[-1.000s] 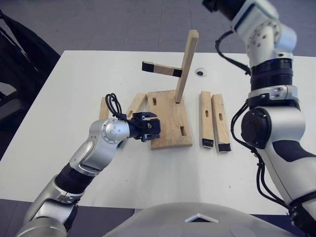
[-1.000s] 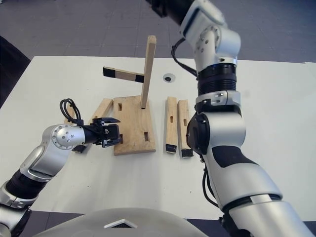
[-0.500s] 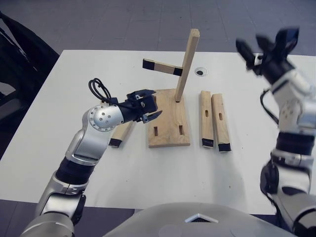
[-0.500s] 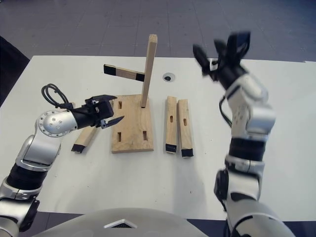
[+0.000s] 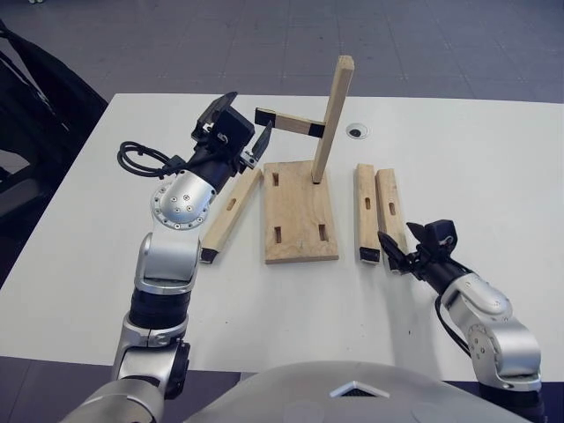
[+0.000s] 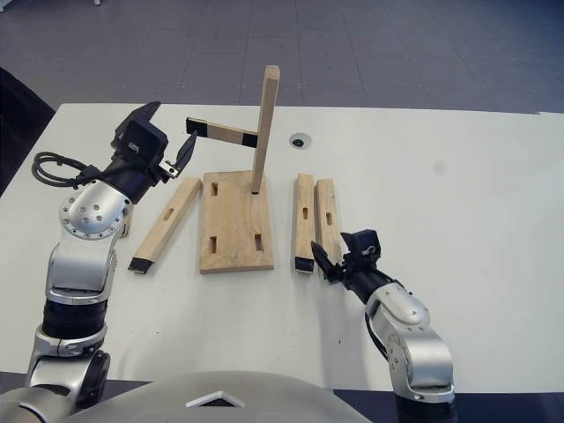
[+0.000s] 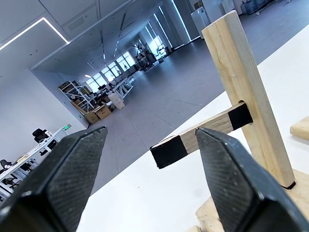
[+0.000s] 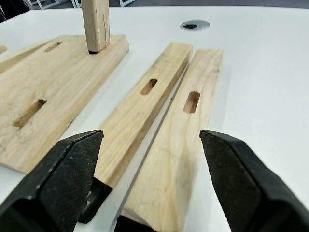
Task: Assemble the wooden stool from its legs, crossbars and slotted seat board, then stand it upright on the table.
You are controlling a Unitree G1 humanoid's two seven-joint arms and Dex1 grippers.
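The left gripper (image 5: 245,123) is held spread at 9 o'clock of the crossbar (image 5: 286,121), and the right gripper (image 5: 414,240) is likewise parted at 5 o'clock of the rightmost leg (image 5: 390,211).

Pale wooden seat board (image 5: 300,211) flat on the table (image 5: 493,159), three slots open, the far right slot filled by an upright leg (image 5: 332,115) leaning slightly right. Short crossbar (image 5: 289,122) plugged into that leg partway up, jutting left, black at its free end. Just right of the board, inner leg (image 5: 366,211) and outer leg (image 5: 392,216) flat, side by side, each slotted, black-capped at the near end. Left of the board, a fourth leg (image 5: 231,214) flat, slanted, slotted, black cap nearest
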